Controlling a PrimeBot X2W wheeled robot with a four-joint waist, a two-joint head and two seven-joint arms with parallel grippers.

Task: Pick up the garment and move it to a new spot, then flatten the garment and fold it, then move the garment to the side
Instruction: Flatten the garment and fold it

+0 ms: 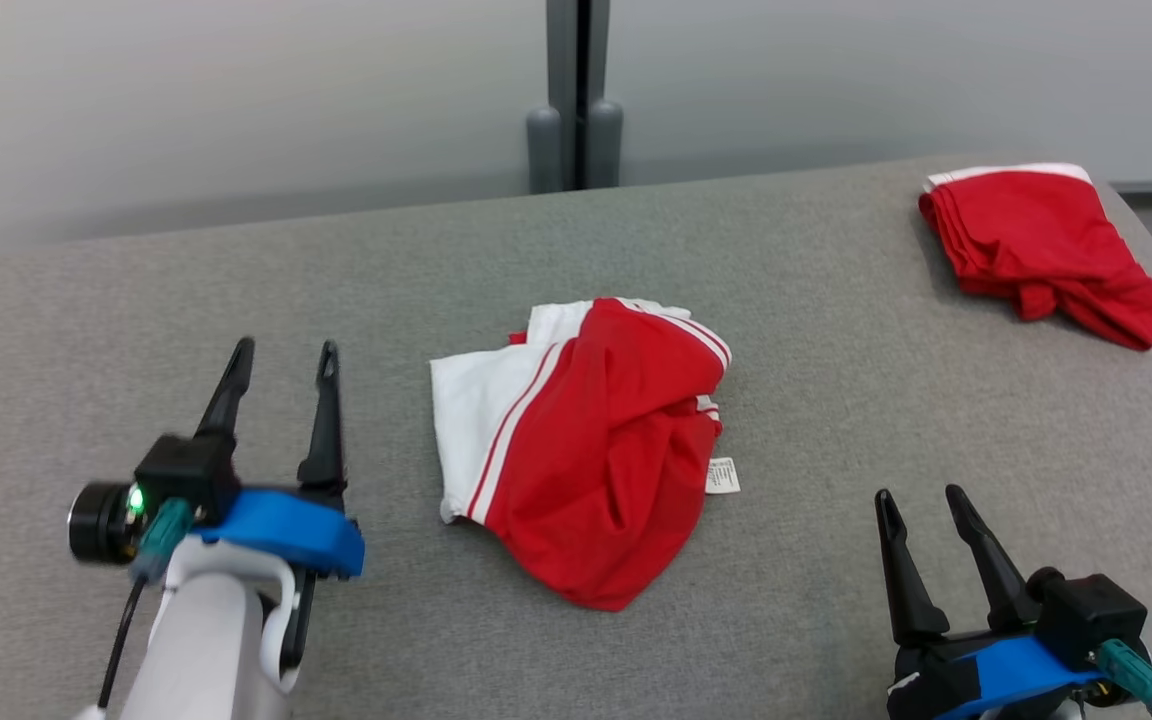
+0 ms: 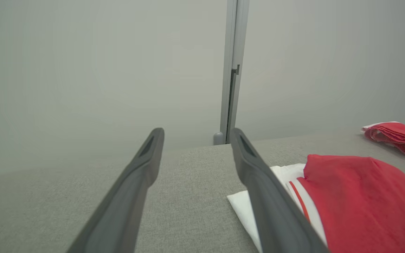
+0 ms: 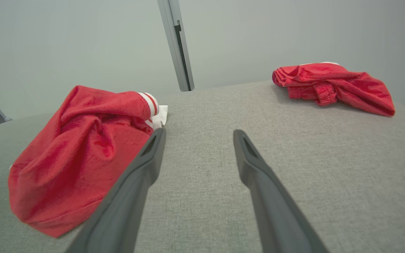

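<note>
A crumpled red and white garment (image 1: 586, 440) with white stripes and a small label lies in the middle of the grey table (image 1: 136, 300). My left gripper (image 1: 281, 352) hovers open to its left, fingers apart and empty. At the lower right my right gripper (image 1: 921, 497) also stands open and empty, short of the cloth. The left wrist view has the garment (image 2: 357, 200) at the right of my left gripper (image 2: 197, 135). In the right wrist view the garment (image 3: 79, 151) bulges at the left of my right gripper (image 3: 199, 135).
A second red garment (image 1: 1036, 250) lies bunched at the table's far right corner; it is also in the right wrist view (image 3: 332, 86). A grey partition post (image 1: 576, 95) stands behind the table's far edge. The table's right edge drops off near that pile.
</note>
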